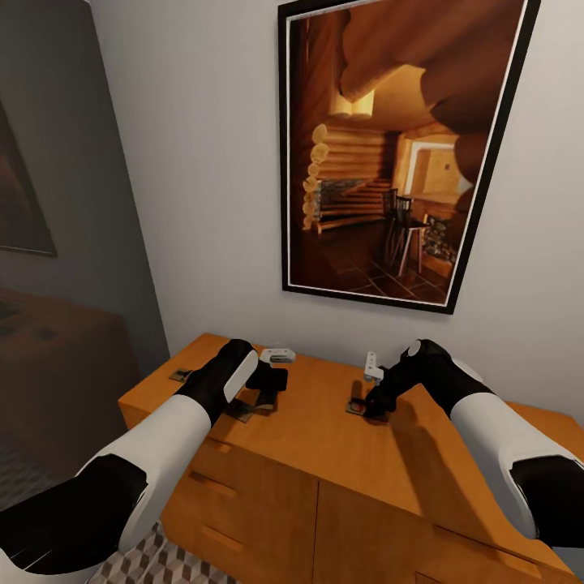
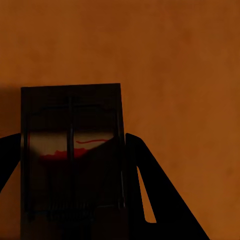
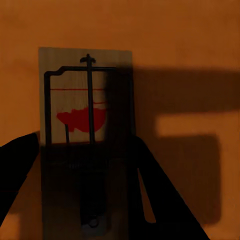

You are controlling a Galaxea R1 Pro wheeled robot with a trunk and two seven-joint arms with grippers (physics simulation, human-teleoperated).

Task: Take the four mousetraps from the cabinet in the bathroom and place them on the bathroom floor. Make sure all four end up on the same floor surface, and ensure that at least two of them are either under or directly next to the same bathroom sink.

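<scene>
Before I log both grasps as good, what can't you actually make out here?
- Head view: the left gripper covers its mousetrap; contact unclear.
- Head view: the right gripper hides its mousetrap.
- Both wrist views: each trap's near end is lost in shadow and cut by the edge.
- Far trap on the cabinet: too small for detail.

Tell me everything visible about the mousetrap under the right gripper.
The mousetrap is a flat pale wooden board with a dark wire bar, centre rod, coil spring and a red printed mark. It lies flat on the orange-brown cabinet top, half in shadow. The right gripper straddles it, one dark finger along each long edge; actual contact cannot be judged.
</scene>
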